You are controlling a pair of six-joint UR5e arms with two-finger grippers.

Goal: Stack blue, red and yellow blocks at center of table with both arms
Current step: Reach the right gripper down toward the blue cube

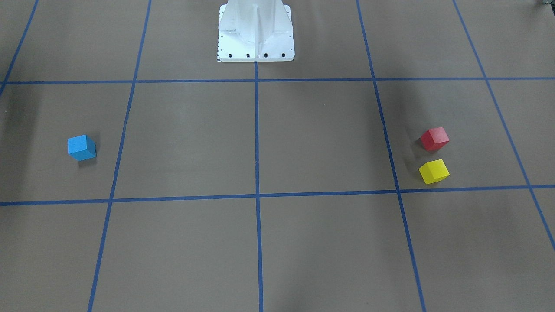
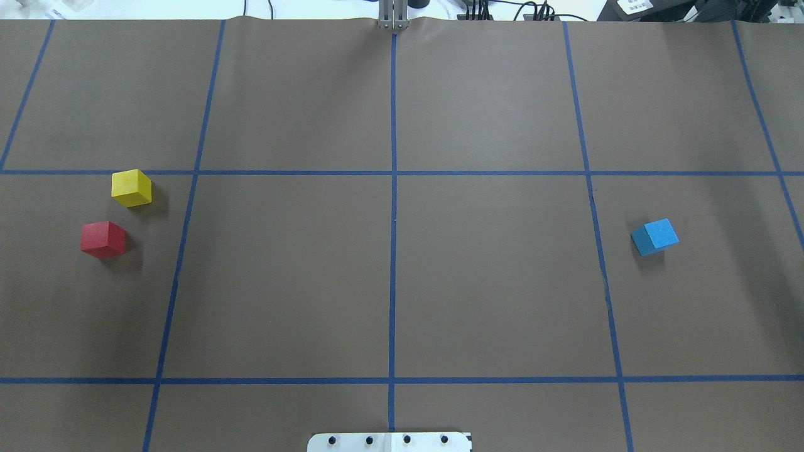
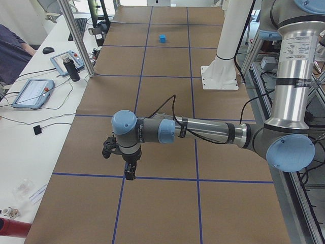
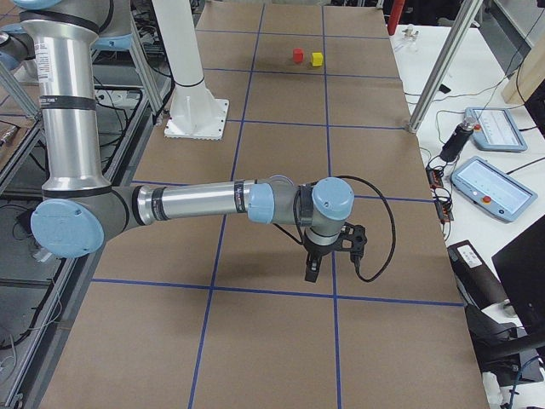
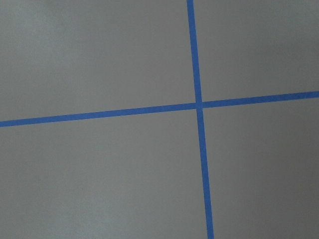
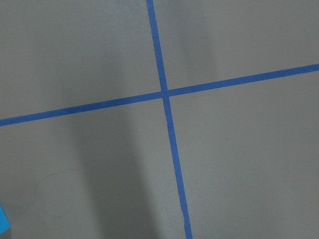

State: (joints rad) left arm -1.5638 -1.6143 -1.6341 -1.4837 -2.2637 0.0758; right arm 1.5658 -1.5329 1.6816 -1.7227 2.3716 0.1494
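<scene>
So we're looking at the table (image 2: 490,282) and all three cubes are sitting flat on it, each on its own, nothing stacked yet. The blue block (image 2: 654,236) is sitting way out on the robot's right side, in the middle row of squares just past a tape line (image 2: 600,251). Being cubes they've got no long axis to speak of, but the blue one is sitting twisted against the grid, so in the overhead view one corner is pointing back toward the robot's side.

The red block (image 2: 103,238) and yellow block (image 2: 131,188) are hanging out together on the robot's left side, close but not touching. The yellow one is sitting further from the white pedestal (image 1: 256,30), and both are turned only a little off the tape lines.

The left arm (image 3: 203,132) is reaching out low across the table with the left gripper (image 3: 129,170) pointing straight down near a tape crossing, well apart from its two cubes. The right arm (image 4: 196,204) is doing the mirror image, with the right gripper (image 4: 313,268) hanging fingers-down beside a crossing. We're only getting the grippers from the side cameras (the wrist views are showing just brown surface and blue tape), so we can't tell how far open either pincer is. Neither one is anywhere near a cube.
</scene>
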